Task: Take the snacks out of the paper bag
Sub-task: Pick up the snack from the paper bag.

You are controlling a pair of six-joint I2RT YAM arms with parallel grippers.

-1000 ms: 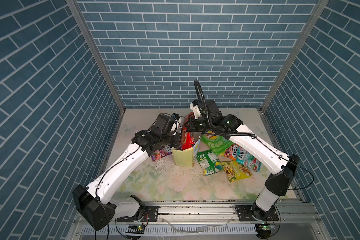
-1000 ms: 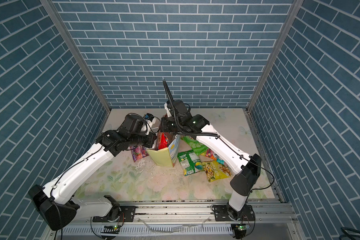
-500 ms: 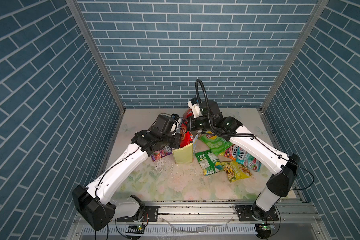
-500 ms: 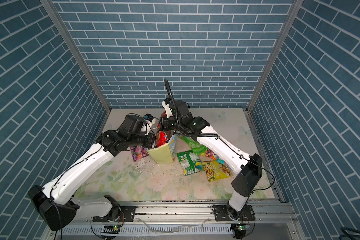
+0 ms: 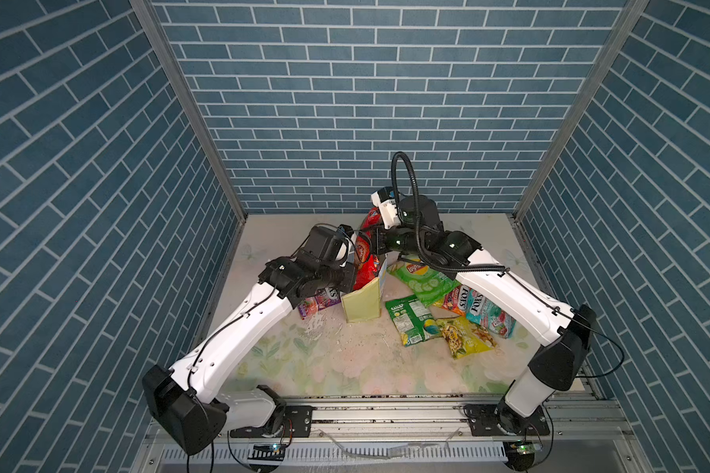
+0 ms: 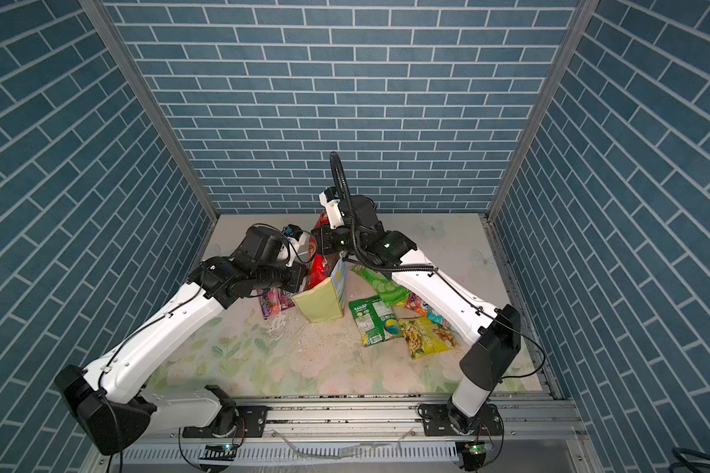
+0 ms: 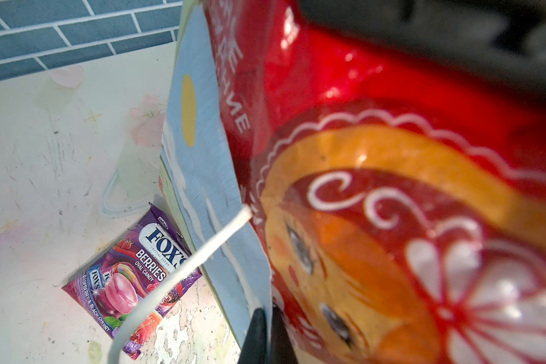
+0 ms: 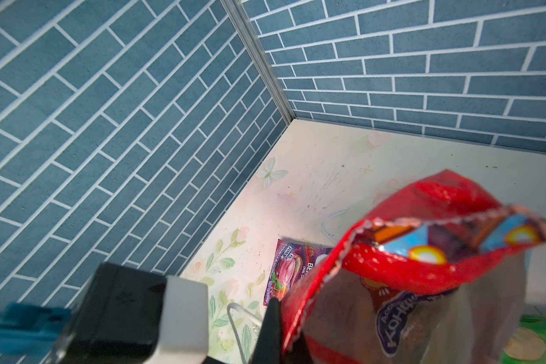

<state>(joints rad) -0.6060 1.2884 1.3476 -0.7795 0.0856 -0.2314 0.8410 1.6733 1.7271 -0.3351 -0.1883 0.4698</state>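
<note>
In both top views the paper bag (image 5: 361, 305) (image 6: 319, 304) is standing upright in the middle of the tabletop (image 5: 345, 368). The red cookie bag (image 5: 365, 268) (image 6: 317, 268) is sticking up out of its mouth. The left arm is reaching in at the paper bag's left rim, and the right arm is hanging over the red cookie bag's top end. To the right of the paper bag, the green Lay's chips (image 5: 421, 280), small green packet (image 5: 410, 325), yellow packet (image 5: 466, 336), orange Fox's (image 5: 456, 298) and teal Fox's (image 5: 488, 317) are lying on the tabletop. The purple Fox's (image 5: 319, 298) is lying to its left, partly under the left arm.

In the left wrist view the left jaws are pinching tight on the top edge of the paper bag (image 7: 202, 157) at its blue printed side. The red cookie bag (image 7: 391, 205) is crowding close inside, and the white cord handle (image 7: 202, 252) is hanging across the purple Fox's (image 7: 133, 277).

In the right wrist view the right jaws are clamping the crimped edge of the red cookie bag (image 8: 423, 274).
</note>
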